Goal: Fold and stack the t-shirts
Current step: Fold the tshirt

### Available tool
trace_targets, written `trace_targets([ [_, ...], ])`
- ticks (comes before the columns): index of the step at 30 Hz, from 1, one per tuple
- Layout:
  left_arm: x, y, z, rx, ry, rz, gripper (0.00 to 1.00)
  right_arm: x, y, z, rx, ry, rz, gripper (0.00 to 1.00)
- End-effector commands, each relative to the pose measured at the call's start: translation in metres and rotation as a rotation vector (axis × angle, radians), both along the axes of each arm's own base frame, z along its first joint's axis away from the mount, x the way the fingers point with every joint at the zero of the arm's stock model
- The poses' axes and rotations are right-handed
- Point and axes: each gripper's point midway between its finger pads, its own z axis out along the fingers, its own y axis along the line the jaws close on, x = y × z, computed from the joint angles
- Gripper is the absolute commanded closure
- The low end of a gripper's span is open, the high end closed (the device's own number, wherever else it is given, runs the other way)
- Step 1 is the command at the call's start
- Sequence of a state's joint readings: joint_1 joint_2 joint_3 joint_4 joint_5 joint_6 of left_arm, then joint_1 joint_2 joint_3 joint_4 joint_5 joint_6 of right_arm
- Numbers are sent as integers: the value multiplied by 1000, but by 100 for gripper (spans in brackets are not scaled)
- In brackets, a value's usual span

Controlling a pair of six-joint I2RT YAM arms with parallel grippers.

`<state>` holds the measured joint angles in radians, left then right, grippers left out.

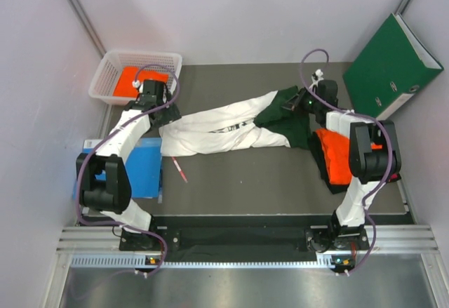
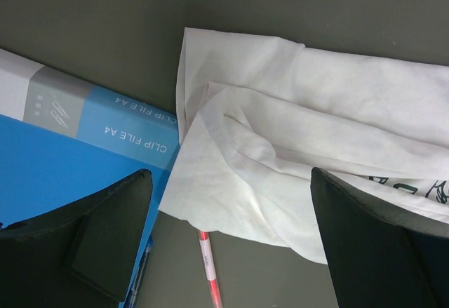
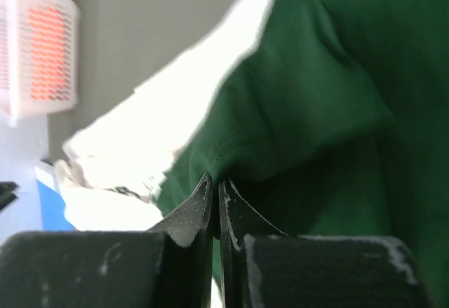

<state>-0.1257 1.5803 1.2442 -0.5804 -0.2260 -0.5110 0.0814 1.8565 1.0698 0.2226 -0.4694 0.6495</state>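
Right pincer (image 3: 215, 187), pinching green sleeve (image 3: 309, 111) (at hem)

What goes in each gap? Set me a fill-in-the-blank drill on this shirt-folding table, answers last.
1. The left gripper hangs ___ over the white t-shirt's hem.
2. The right gripper is shut on that shirt's dark ___ sleeve.
3. The white basket holds ___ cloth.
4. A red ___ lies beside the blue clip file.
Answers: open; green; orange; pen.
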Motion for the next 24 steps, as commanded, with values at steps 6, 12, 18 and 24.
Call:
trace_targets([
  [6,4,2,-10,18,19,4,1,84,32,78,37,-248,63,100],
  [12,5,1,-13,16,27,0,1,118,47,55,63,-201,88,85],
  [18,4,0,-18,16,45,-11,1,141,43,49,49,-242,31,78],
  [24,5,3,-27,40,62,-18,1,121,34,90,3,-373,-3,1],
])
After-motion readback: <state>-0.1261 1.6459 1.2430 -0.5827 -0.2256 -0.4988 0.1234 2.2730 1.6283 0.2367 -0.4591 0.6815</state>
